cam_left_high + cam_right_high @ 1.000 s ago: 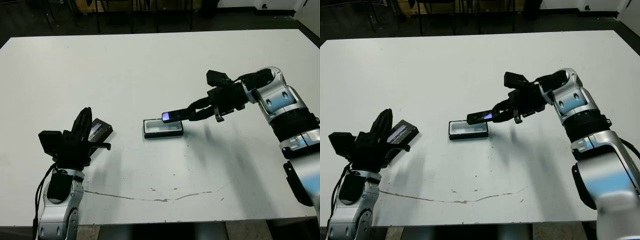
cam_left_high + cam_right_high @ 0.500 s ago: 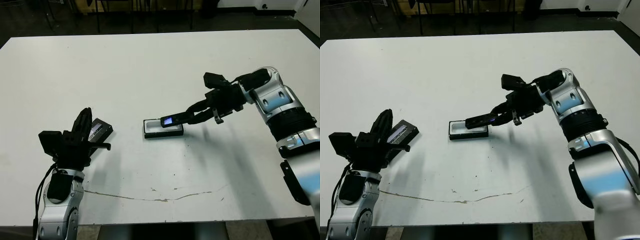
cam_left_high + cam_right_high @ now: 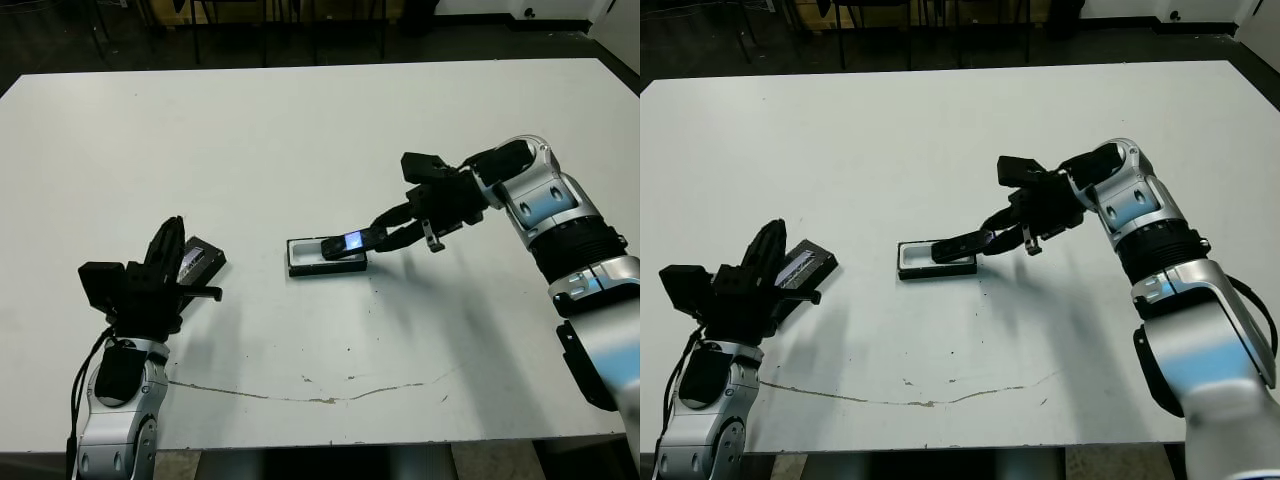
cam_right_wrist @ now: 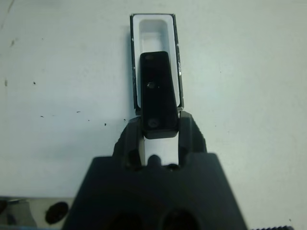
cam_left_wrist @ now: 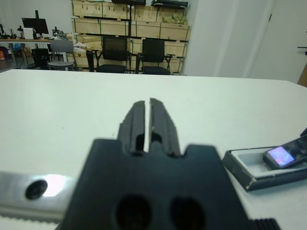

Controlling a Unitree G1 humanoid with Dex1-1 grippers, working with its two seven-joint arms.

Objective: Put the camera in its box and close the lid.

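Note:
The box (image 3: 312, 258), a shallow black tray with a white lining, lies open at the table's middle. My right gripper (image 3: 381, 237) is shut on one end of the camera (image 3: 343, 243), a slim black bar. The bar slants down, its bluish-patch end dipping into the box's right part. The right wrist view shows the camera (image 4: 157, 91) lined up lengthwise over the box (image 4: 153, 26). The lid (image 3: 203, 261) lies flat at the left, just beside my left gripper (image 3: 172, 224). That gripper is shut on nothing, its fingers (image 5: 139, 115) pressed together.
A thin crack (image 3: 320, 398) runs across the white table near its front edge. Chairs and wooden crates (image 5: 129, 28) stand beyond the far edge.
My right gripper has moved left and down, bringing the camera's free end from above the box down into it. The left arm and the lid have not moved.

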